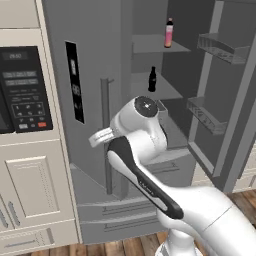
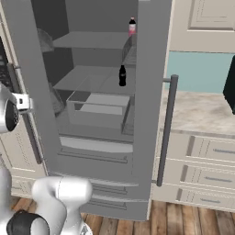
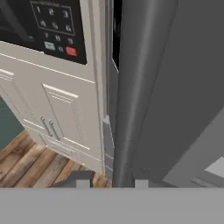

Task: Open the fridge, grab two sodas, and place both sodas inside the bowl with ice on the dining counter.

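While the right-hand door of the grey fridge (image 1: 90, 150) stands swung wide, the left-hand door is partly open, its black display panel (image 1: 75, 82) facing the room. In the hand view the gripper (image 3: 109, 183) sits at the long vertical bar handle (image 3: 140, 87) of that door, the bar rising from between the two finger tips. The jaws are open around the bar; the grip is not clenched on the handle, though any contact lies at the frame's lower edge and is hard to make out.

Inside the open compartment, the pink soda (image 1: 169, 33) stands upright on the upper shelf, near its front right edge in the left base view. The dark soda (image 1: 152, 79) stands upright on the shelf below, likewise near the front. The two bottles are well apart, one shelf between them. The right base view shows the same pair: pink soda (image 2: 132, 27) above, dark soda (image 2: 122, 75) below, with a clear crisper drawer (image 2: 98, 110) under the lower shelf.

Wire door bins (image 1: 220, 47) hang on the inner face of the open door. To the left of the fridge stands a cream cabinet with a black-panelled oven (image 1: 22, 90). Wooden plank floor (image 3: 26, 157) runs beneath.
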Robot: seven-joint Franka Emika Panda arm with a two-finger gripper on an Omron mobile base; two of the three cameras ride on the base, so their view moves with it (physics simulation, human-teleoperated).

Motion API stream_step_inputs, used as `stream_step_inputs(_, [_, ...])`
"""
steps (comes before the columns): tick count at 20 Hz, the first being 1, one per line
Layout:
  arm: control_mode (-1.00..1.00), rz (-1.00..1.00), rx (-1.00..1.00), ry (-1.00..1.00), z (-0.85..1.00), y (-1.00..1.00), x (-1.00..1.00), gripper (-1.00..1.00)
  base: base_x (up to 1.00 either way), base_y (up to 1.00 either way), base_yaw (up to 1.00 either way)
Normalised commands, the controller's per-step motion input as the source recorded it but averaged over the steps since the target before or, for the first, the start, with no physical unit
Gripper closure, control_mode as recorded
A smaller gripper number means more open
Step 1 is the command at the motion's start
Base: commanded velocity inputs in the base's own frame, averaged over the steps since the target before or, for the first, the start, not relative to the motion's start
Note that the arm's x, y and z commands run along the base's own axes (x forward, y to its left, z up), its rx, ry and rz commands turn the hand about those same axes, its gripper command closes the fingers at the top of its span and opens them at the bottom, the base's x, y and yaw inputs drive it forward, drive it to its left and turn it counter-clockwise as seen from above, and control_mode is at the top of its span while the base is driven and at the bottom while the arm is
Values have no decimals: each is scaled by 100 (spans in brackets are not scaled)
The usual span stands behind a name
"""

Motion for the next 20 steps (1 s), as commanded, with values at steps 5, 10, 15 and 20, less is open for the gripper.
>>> stream_step_inputs(5, [-100, -3, 6, -4, 18, -70, -85, -100, 0, 0, 0])
stream_step_inputs(10, [-100, -5, 14, 0, 29, -100, -34, -100, 0, 0, 0])
stream_step_inputs(15, [-100, -3, 21, 0, 15, -79, 8, -100, 0, 0, 0])
stream_step_inputs(20, [-100, 0, 29, 4, 28, -22, 52, -100, 0, 0, 0])
